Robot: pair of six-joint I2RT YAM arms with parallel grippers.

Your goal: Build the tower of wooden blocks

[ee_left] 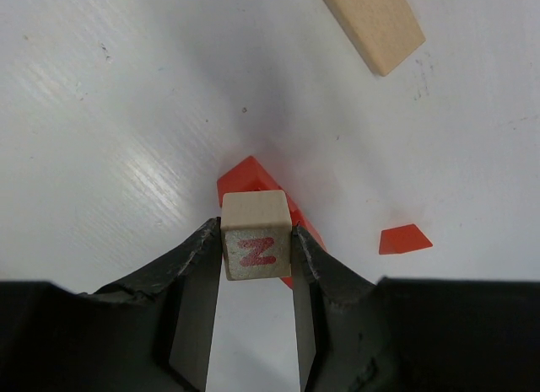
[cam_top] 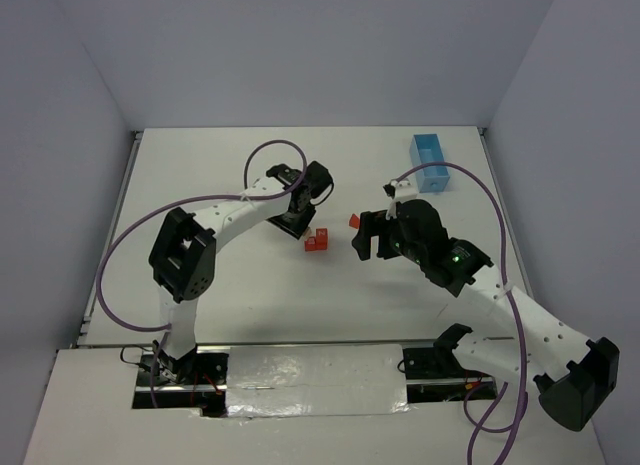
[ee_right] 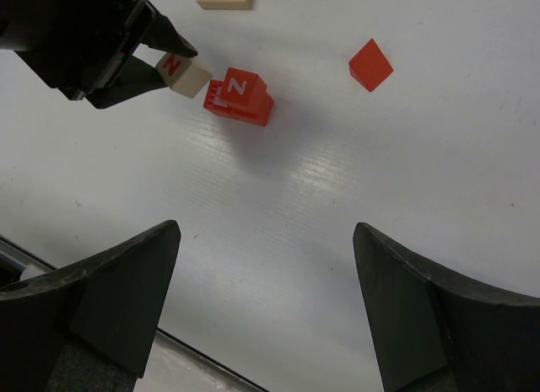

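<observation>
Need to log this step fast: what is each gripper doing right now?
Left gripper: closed on the small pale tan wooden cube with a red letter.
Right gripper: open, holding nothing.

Five wooden blocks show in all. Three are red: two red cubes (ee_right: 239, 95), touching each other near the middle of the table (cam_top: 330, 305), one of them marked with a white Z, and one red roof-shaped block (ee_right: 371, 65) lying apart from them. Two are pale: one pale cube (ee_left: 256, 234) with a red Z on it, and one flat tan block (ee_left: 371, 25). One light-blue tray (cam_top: 432, 162) stands near the table's far right corner. Two arms are in view, the left arm (cam_top: 235, 215) and the right arm (cam_top: 520, 315), with two purple cables (cam_top: 487, 190), one to each.
</observation>
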